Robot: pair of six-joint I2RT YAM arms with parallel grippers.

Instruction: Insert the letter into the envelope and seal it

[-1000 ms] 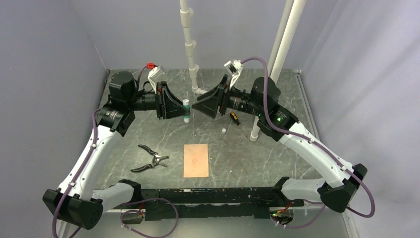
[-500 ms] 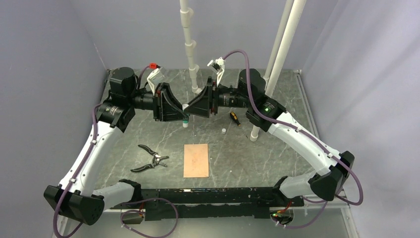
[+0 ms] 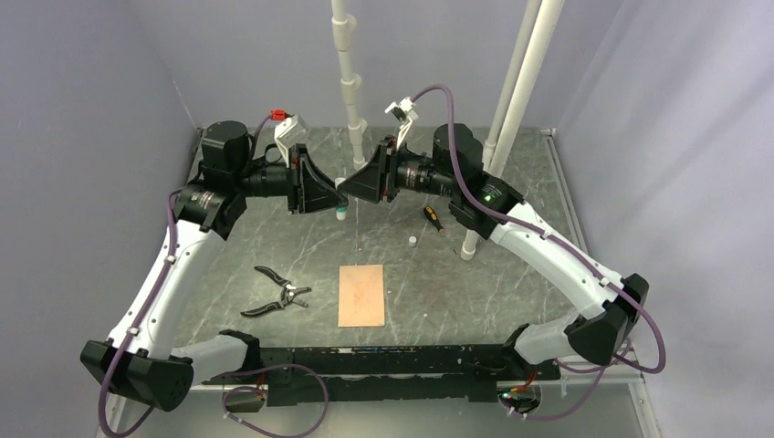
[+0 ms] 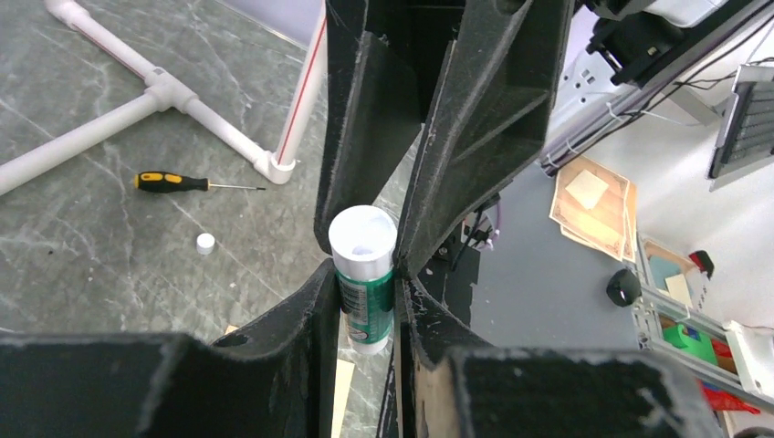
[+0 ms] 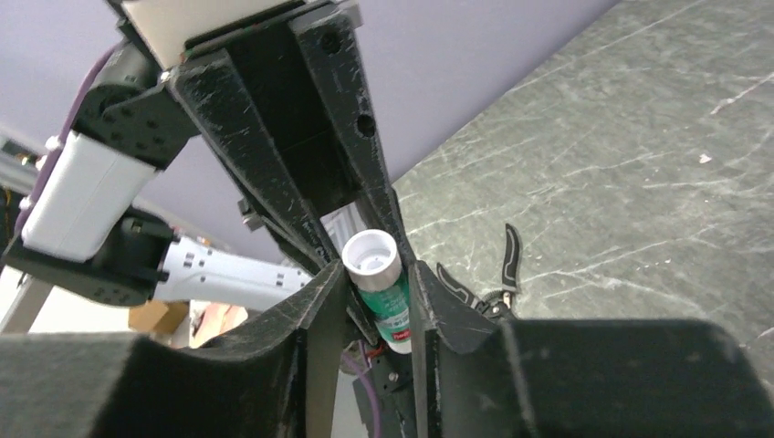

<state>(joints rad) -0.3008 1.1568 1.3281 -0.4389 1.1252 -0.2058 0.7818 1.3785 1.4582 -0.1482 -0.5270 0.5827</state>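
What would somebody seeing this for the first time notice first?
The two arms meet nose to nose above the far middle of the table. There the left gripper pinches one small green-and-white tube in mid-air, with the right gripper part open around it. Below them a flat tan sheet lies near the front edge, with black pliers to its left.

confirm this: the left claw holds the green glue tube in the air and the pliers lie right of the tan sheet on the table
No: the top view shows the pliers lying left of the tan sheet, not right. The left claw does hold the green glue tube in the air.
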